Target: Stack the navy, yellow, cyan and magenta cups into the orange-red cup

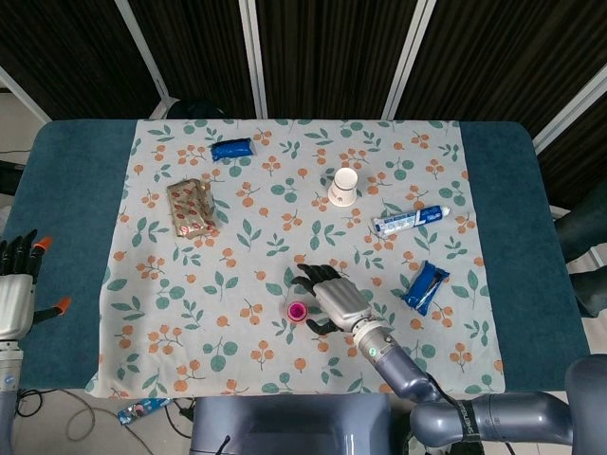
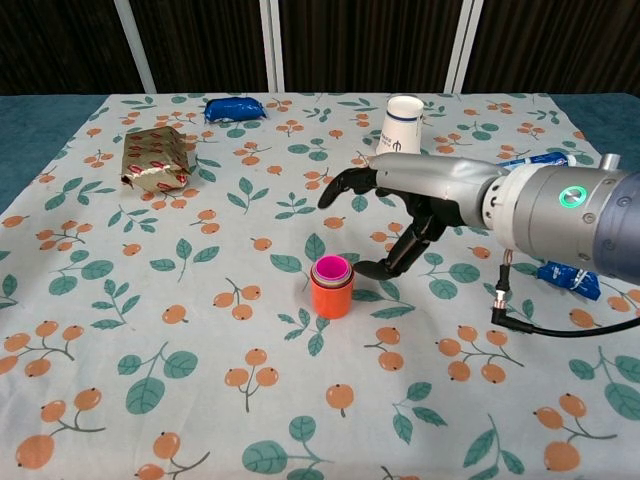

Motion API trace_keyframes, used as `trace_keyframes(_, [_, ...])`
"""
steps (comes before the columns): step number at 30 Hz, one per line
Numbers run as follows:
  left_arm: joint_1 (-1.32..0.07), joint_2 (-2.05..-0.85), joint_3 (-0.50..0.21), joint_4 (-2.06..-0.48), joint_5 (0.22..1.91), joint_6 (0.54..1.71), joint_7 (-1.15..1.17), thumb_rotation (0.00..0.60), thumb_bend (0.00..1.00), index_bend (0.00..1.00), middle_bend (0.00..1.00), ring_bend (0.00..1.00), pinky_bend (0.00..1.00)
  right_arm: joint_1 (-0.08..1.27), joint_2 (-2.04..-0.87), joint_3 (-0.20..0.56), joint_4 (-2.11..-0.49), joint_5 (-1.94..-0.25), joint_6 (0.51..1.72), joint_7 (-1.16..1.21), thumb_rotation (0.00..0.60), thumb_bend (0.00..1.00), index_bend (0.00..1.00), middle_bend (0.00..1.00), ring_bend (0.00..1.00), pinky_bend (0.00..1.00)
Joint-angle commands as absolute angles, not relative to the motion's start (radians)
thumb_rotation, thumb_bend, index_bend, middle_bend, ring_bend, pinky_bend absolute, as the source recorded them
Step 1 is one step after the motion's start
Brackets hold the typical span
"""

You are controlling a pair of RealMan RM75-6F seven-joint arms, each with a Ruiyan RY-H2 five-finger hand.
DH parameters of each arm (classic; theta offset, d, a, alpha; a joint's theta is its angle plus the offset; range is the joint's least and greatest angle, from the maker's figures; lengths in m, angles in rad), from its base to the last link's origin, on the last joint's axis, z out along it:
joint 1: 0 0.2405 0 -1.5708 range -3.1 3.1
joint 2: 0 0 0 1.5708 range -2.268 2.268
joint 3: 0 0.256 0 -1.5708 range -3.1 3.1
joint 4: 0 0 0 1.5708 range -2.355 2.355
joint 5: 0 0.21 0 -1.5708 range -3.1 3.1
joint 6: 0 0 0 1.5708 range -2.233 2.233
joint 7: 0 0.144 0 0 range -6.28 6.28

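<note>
A floral tablecloth [image 2: 120,350] covers the table. The right hand [image 2: 400,215] hangs just right of the orange-red cup [image 2: 331,297], fingers spread and holding nothing. The magenta cup [image 2: 330,269] sits nested inside that cup, with pale rims of the other cups just showing around it. Judged from this, the stack looks complete; the hand should lift straight away without brushing the rim. The head view alone shows the left hand [image 1: 16,289], open and idle far left of the cup stack. The chest view alone shows the stack's height and nested rims.
</note>
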State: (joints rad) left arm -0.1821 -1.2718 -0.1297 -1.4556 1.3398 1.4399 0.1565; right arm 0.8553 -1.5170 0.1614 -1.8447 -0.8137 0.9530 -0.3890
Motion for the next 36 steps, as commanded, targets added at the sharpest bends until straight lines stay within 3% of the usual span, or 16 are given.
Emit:
trace_keyframes(1, [-0.182,-1.272,-0.130,-1.455,1.340,1.440,0.157,0.600,0.09,0.12,0.00,0.00,0.00,0.869,-1.497,0.151,-1.847,-0.800,0.924,-0.398,0.600,0.44,0.00,0.00,0.00,0.06])
trace_keyframes(12, [-0.180,-1.270,-0.132,-1.454,1.339,1.440,0.149,0.600,0.09,0.12,0.00,0.00,0.00,0.794,-1.363,0.134,-1.952,-0.941,1.054,-0.389,0.600,0.43,0.00,0.00,0.00,0.06])
trace_keyframes(16, [-0.179,-1.267,-0.132,-1.460,1.337,1.438,0.149,0.600,0.09,0.12,0.00,0.00,0.00,0.713,-1.241,0.078,-1.992,-1.073,1.138,-0.374,0.600,0.44,0.00,0.00,0.00,0.06])
trace_keyframes(22, [-0.175,-1.259,-0.130,-1.486,1.338,1.436,0.128,0.600,0.09,0.12,0.00,0.00,0.00,0.516,-1.115,-0.066,-1.925,-1.370,1.399,-0.373,0.600,0.43,0.00,0.00,0.00,0.06])
trace_keyframes(28, [-0.171,-1.239,-0.124,-1.515,1.338,1.422,0.104,0.600,0.09,0.12,0.00,0.00,0.00,0.319,-1.145,-0.170,-1.790,-1.505,1.633,-0.358,0.600,0.43,0.00,0.00,0.00,0.06])
trace_keyframes(36, [-0.162,-1.222,-0.118,-1.536,1.351,1.439,0.110,0.600,0.09,0.12,0.00,0.00,0.00,0.209,-1.203,-0.175,-1.636,-1.536,1.742,-0.297,0.600,0.43,0.00,0.00,0.00,0.06])
